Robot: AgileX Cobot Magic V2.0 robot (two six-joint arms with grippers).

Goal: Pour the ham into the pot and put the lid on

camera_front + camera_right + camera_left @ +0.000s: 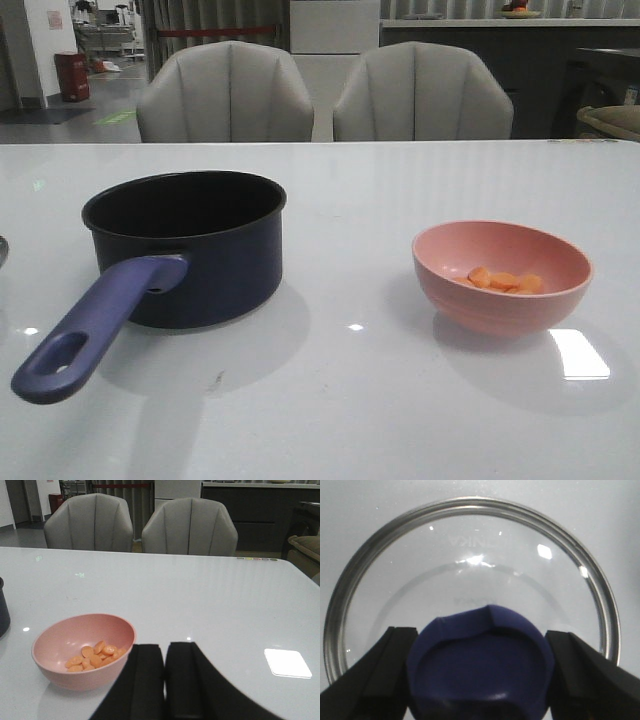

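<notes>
The pot (185, 245) is a dark navy saucepan standing at the left of the table, its purple-blue handle (95, 325) pointing toward the near left. The ham (505, 281) is a small heap of orange pieces in a pink bowl (500, 275) at the right; it also shows in the right wrist view (95, 656). The clear glass lid (470, 555) is held above the table. My left gripper (481, 645) has its fingers pressed against both sides of the lid's dark blue knob (480, 665). My right gripper (165, 647) is shut and empty, just beside the bowl (82, 650). Neither arm shows in the front view.
Two grey chairs (225, 95) stand behind the table's far edge. The white table (350, 400) is glossy, with a bright reflection near the bowl. The pot's edge (2, 610) shows left of the bowl in the right wrist view.
</notes>
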